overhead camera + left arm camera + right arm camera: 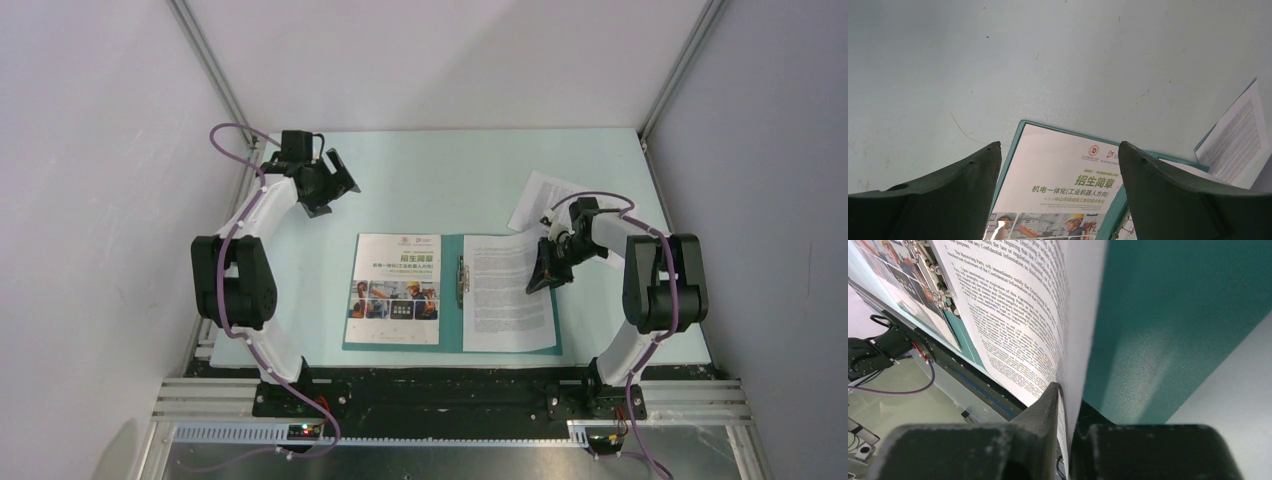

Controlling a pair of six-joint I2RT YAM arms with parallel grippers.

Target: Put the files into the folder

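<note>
Clamped on text sheet (500, 295) right edge via right gripper (543, 272); left gripper (1059, 150) spread wide. Floppy, slippery: pinch edges only.

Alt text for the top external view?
Open teal folder on the table: brochure page on its left half, text sheet on its right, the right gripper pinching that sheet's edge. The left gripper hovers open beyond; another sheet lies loose.

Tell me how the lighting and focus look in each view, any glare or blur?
Top external view: even, soft light, faint shadows, the folder crisp. Left wrist view: a small glare patch low on the brochure; the left hand dark and soft. Right wrist view: print on the text sheet readable farther off, smearing near the right hand, which is blurred.
</note>
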